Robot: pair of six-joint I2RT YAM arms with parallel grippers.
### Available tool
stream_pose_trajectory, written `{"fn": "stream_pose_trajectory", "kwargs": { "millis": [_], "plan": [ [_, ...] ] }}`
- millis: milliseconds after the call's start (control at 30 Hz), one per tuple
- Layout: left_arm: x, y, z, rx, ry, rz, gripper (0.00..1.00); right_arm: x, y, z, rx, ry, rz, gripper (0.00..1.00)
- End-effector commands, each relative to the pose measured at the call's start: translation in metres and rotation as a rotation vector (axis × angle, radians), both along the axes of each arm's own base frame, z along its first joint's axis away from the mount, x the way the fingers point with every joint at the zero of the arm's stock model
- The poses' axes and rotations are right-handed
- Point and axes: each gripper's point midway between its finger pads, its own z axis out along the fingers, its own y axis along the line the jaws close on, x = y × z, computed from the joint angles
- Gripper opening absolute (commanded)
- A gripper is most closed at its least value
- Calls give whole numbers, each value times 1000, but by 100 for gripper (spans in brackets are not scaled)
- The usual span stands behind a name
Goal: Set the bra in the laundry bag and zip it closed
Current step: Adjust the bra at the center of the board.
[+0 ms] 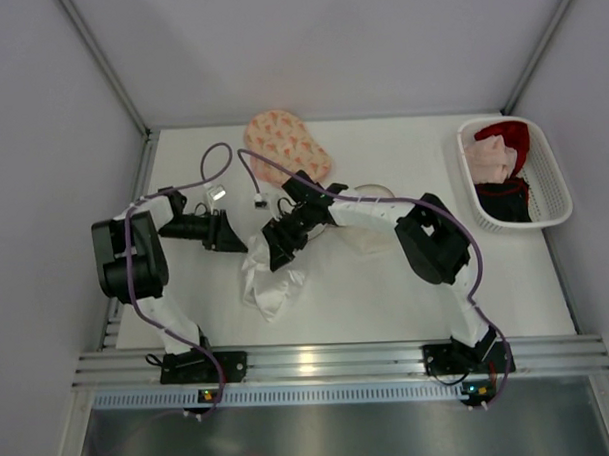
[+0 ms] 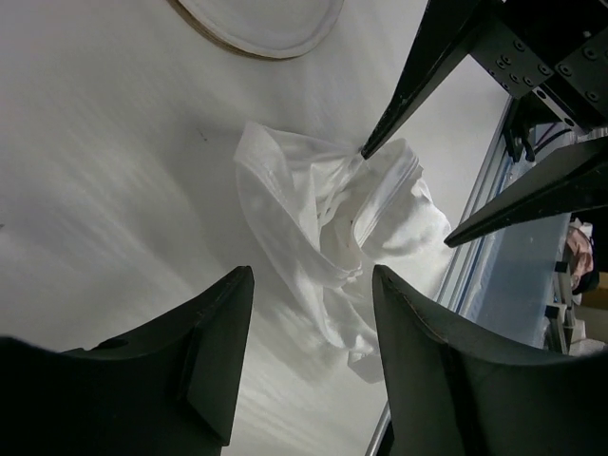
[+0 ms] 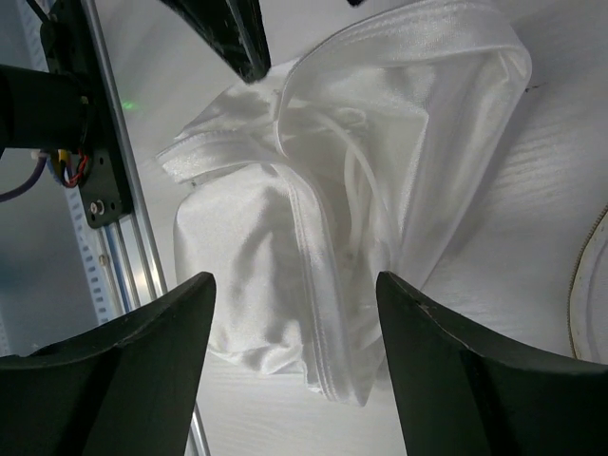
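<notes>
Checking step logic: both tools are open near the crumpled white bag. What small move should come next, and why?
Probably lower the right tool and pinch a folded edge of the laundry bag: the bag lies crumpled, and the tool stands open, empty, directly over it.

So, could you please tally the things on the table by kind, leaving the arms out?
Laundry bag: 1
Patterned bra: 1
Basket: 1
Garments in it (red garment, pink garment, black garment): 3
Pale round item near the bag: 1
Total: 7
</notes>
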Motion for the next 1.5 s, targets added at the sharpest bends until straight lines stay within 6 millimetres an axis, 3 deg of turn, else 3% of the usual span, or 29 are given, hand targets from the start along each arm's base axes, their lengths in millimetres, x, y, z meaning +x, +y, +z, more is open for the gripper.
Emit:
{"fn": "stream_pose_trajectory", "kwargs": {
  "millis": [0,233,467,700,900,1100,1300,1467],
  "plan": [
    [-11,-16,-9,-20,93,-39,58,5,6,33,85,-61,18,70],
    [-5,-12,-30,12,171,-36,47,6,6,26,86,-140,89,71],
    [0,-14,-26,-8,155,-36,32,-7,19,12,85,-149,147,61],
    [-1,-17,-25,-19,155,-40,31,-8,29,15,110,-135,158,47],
    [-2,-17,-24,-16,149,-41,38,-14,31,21,121,-118,172,48],
    [-5,-16,-23,-9,140,-43,35,-6,23,28,111,-141,117,52],
    [-5,-16,-22,-10,136,-44,31,-2,22,46,144,-129,122,45],
    [-5,-16,-23,-12,142,-44,29,-8,31,34,99,-148,145,45]
  ]
}}
